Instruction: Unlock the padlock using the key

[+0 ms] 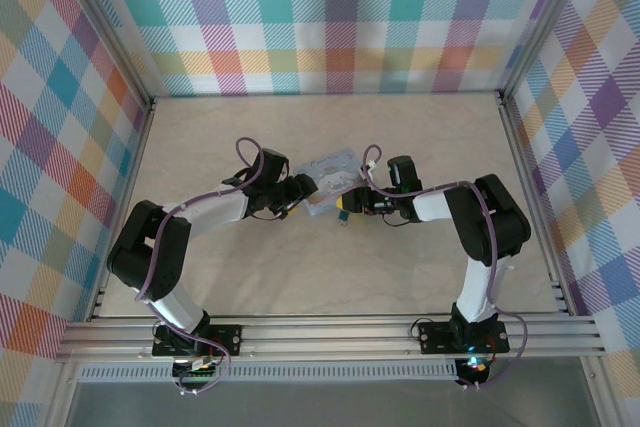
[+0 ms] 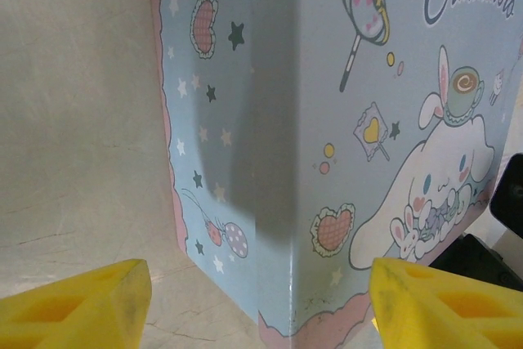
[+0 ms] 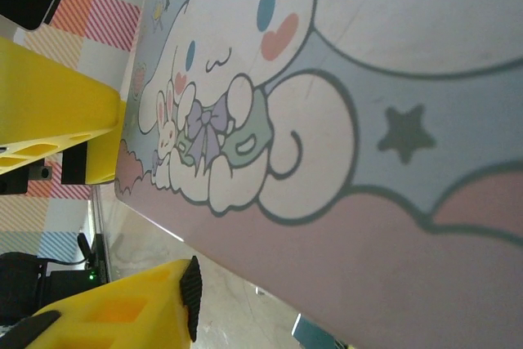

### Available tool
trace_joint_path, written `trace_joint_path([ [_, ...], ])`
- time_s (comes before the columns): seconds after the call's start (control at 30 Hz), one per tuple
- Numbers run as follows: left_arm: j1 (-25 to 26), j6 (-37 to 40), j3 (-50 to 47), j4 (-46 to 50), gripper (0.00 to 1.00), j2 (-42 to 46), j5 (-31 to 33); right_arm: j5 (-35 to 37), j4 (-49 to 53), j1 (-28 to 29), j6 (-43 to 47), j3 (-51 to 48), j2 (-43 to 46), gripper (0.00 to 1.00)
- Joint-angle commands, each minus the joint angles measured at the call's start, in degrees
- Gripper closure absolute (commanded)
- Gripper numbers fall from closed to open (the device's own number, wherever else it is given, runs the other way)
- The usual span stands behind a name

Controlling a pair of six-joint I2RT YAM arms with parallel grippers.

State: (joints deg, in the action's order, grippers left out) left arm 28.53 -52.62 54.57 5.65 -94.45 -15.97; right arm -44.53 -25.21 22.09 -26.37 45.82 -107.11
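Two sets of jaws meet at the pale blue tin [image 1: 335, 169].
Overhead: tiny dark padlock [image 1: 343, 218] on the tabletop [image 1: 300, 277] beside the right jaws. Left wrist: left jaws wide, tin ahead. Right wrist: right jaws partly open astride the tin's edge; contact unclear.

Pale blue rectangular cartoon tin [image 2: 245, 161] cut off top & rt, left wrist view. Tiny dark padlock [image 1: 342, 218]: too small for detail.
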Motion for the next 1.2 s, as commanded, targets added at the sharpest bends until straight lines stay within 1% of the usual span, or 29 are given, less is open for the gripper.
trace_joint_path([
  [0.0,0.38,0.54,-0.62,-0.79,0.29,0.76,-0.64,-2.36,0.74,-0.29,0.53,0.86,-0.47,0.57],
  [0.7,0.38,0.56,-0.69,-0.39,0.29,1.20,-0.38,-0.44,4.49,-0.26,2.37,1.64,-0.92,0.87],
  [0.83,0.38,0.50,-0.71,-0.30,0.29,1.12,-0.29,-0.22,4.73,-0.29,2.46,1.77,-0.96,0.89],
  [1.17,0.47,-0.13,-1.07,-1.97,0.29,0.29,-1.34,0.19,4.24,-0.21,2.44,1.64,-0.98,0.90],
])
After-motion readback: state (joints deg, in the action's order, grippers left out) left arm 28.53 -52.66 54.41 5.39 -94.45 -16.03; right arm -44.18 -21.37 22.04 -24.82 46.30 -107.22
